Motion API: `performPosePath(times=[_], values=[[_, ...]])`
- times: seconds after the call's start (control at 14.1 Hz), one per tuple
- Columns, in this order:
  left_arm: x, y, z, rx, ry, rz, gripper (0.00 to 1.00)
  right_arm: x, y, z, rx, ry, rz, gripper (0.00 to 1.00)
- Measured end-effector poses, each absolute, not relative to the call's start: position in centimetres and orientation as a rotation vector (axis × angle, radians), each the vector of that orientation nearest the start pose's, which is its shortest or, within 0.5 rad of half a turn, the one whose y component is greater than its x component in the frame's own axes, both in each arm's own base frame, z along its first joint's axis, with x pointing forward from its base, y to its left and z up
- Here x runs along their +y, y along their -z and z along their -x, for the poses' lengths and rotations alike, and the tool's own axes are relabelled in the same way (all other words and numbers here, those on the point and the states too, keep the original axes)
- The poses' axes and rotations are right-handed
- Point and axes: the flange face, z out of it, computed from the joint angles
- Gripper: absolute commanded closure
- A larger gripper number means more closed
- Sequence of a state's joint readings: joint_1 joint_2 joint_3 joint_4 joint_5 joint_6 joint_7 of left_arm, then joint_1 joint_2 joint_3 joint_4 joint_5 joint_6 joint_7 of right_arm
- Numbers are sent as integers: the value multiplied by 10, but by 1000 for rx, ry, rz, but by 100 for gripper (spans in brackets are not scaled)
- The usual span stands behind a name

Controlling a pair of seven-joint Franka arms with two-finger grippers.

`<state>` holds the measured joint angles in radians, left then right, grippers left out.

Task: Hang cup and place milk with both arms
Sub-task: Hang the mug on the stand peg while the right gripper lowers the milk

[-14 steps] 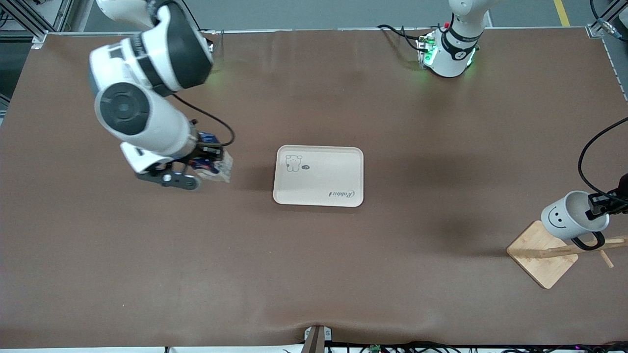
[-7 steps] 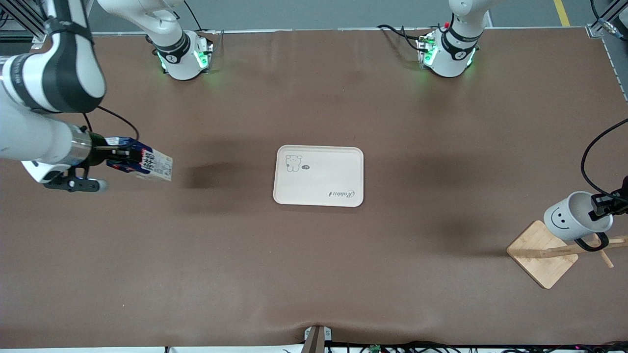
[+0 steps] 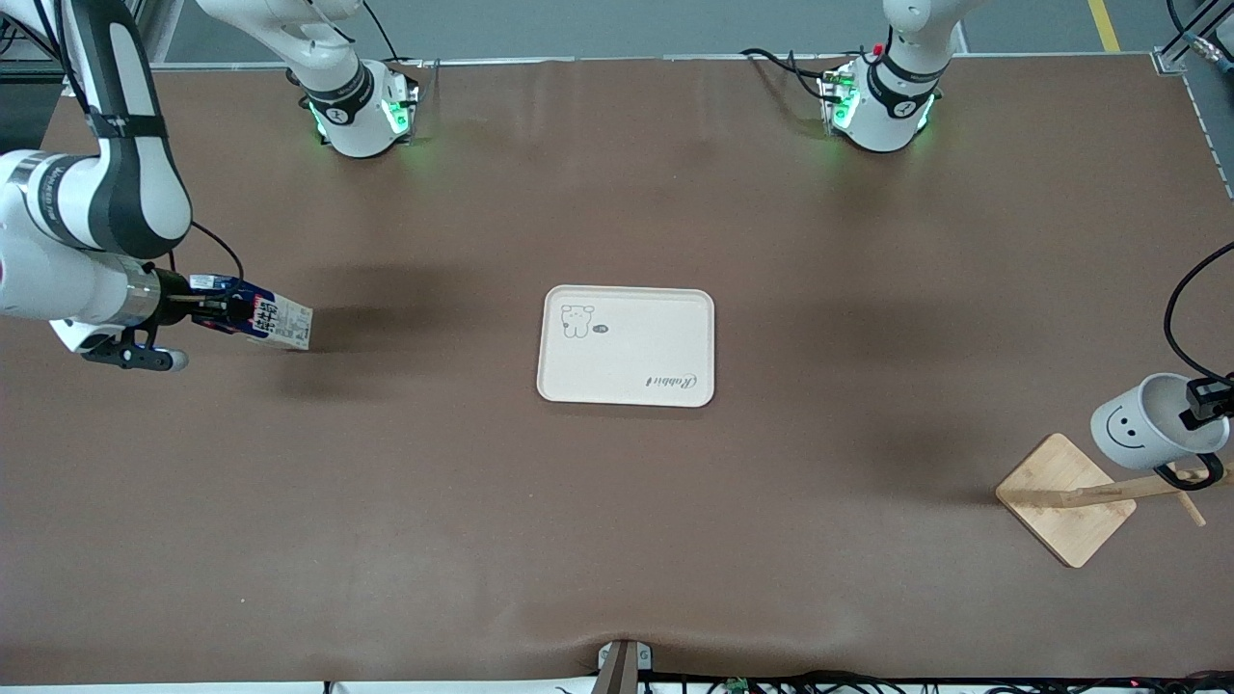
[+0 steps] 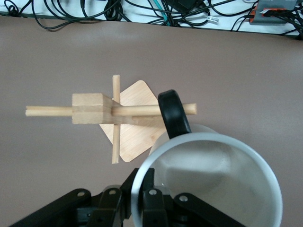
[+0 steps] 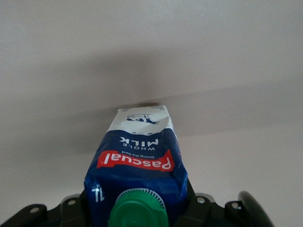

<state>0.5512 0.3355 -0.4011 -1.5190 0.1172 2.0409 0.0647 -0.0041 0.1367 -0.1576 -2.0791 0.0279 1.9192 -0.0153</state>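
Observation:
My left gripper [image 3: 1205,403] is shut on the rim of the white smiley cup [image 3: 1138,429], held tilted over the wooden rack [image 3: 1065,498] at the left arm's end of the table. In the left wrist view the cup [image 4: 213,179] has its black handle [image 4: 173,113] looped on the rack's peg [image 4: 142,110], and my gripper [image 4: 142,203] clamps the rim. My right gripper [image 3: 207,310] is shut on the milk [image 3: 270,323], held upright over the table at the right arm's end. The right wrist view shows the carton [image 5: 137,170] with its green cap [image 5: 138,213].
A cream tray [image 3: 627,344] with a rabbit print lies in the middle of the table. The rack's square base [image 4: 135,120] sits near the table's front corner at the left arm's end. Cables run along the table edge [image 4: 142,12].
My right arm swung the milk away from the tray toward the right arm's end and lowered it. My left gripper carried the cup slightly inward along the rack's peg.

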Motion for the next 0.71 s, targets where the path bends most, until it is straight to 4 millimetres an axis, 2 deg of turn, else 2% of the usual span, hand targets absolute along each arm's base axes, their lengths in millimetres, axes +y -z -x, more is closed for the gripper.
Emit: performPosePath(times=[0.21,0.28,0.35,0.42,0.5,0.57,0.64,0.71], values=[[152,-493,-661,-142,317,3121,100,-90,-325,-519,265,-441,3072,100],[155,-490,-662,-148,310,3124,82,-89,-318,-515,264,-439,3073,94],[156,-487,-662,-151,304,3127,39,-89,-317,-514,263,-432,3075,87],[157,-485,-662,-152,302,3129,0,-89,-318,-513,264,-429,3075,76],[157,-485,-663,-153,302,3129,0,-89,-317,-512,266,-427,3075,66],[156,-486,-663,-159,307,3129,0,-89,-318,-512,265,-426,3075,36],[155,-488,-664,-172,313,3129,0,-89,-317,-512,265,-427,3075,32],[152,-491,-665,-193,322,3130,0,-89,-317,-512,264,-427,3075,15]])
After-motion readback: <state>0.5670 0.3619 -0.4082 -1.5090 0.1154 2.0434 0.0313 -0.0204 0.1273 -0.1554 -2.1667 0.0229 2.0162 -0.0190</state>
